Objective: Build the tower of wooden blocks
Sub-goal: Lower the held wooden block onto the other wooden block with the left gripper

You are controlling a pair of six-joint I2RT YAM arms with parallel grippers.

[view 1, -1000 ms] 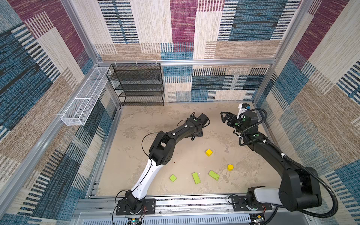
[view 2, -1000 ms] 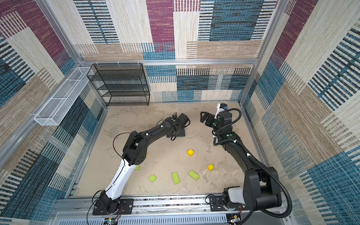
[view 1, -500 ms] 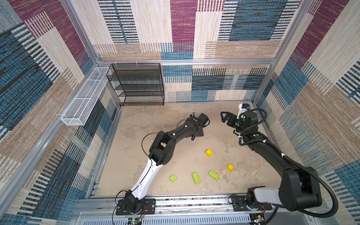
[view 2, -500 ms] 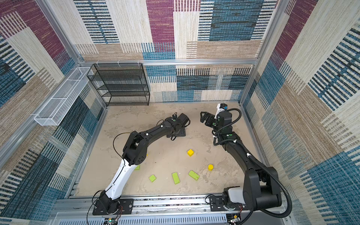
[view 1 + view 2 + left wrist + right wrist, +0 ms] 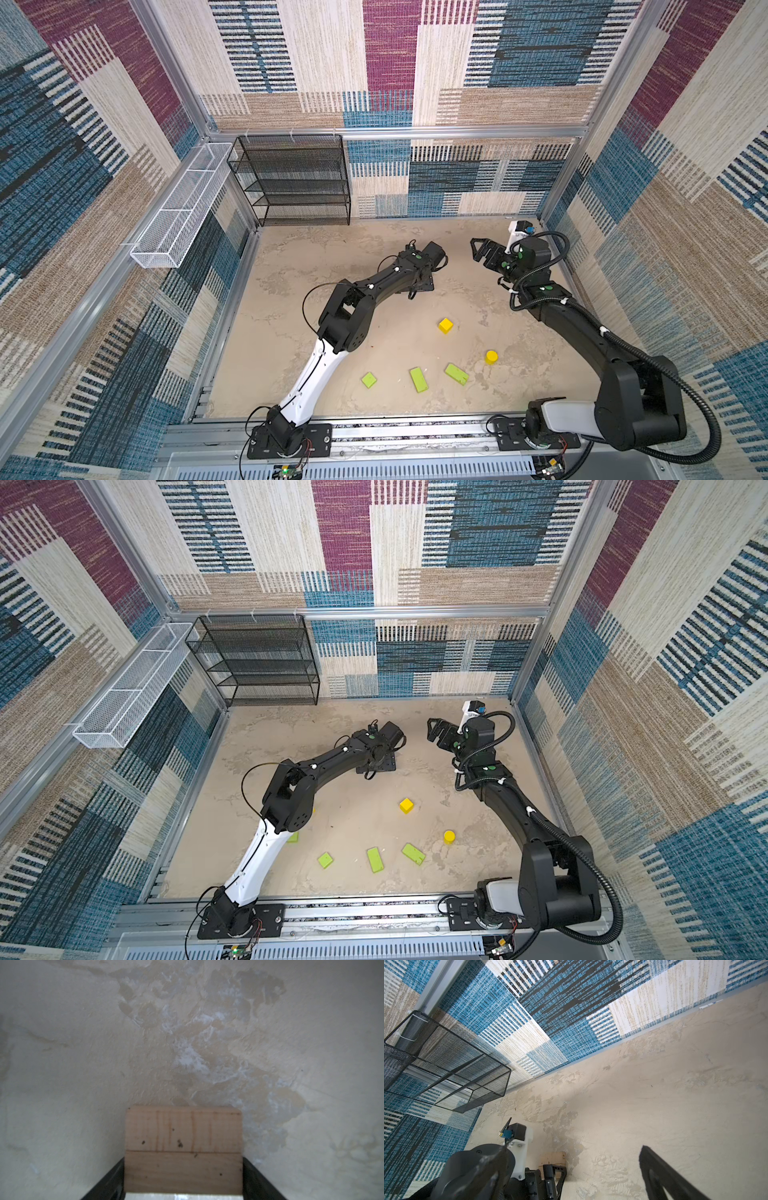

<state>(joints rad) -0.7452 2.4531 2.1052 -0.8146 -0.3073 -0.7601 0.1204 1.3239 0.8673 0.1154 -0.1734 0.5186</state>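
**Top views.** The left gripper point(image 5: 422, 284) points down at the table point(image 5: 374, 257), far of centre. Its jaws are hidden under the wrist in both top views. The right gripper point(image 5: 473, 250) hangs above the table at the far right, well apart from every block, with its jaws spread wide and nothing between them.

The loose pieces lie nearer:
- A yellow cube point(image 5: 445, 325) sits about mid-table.
- A yellow cylinder point(image 5: 491, 356) stands upright, nearer and to the right of the cube.
- Three lime-green flat pieces lie in a row near the front edge: left piece point(image 5: 368, 380), middle piece point(image 5: 418, 379), right piece point(image 5: 456, 373). None of them touch.
- In a top view, a fourth green piece point(image 5: 293, 837) shows, half hidden behind the left arm.

A black mesh shelf point(image 5: 295, 178) stands at the far wall.

**Left wrist view.** A tan wood block point(image 5: 184, 1128) sits between the dark fingers point(image 5: 112, 1182), which lie against its two sides; the jaws are set wide and closed on it. A seam crosses the wood, and I cannot tell whether it is one bar or two.

**Right wrist view.** One finger point(image 5: 660, 1174) of the right gripper shows over bare table. The tan wood block appears beside the left gripper, on the table.
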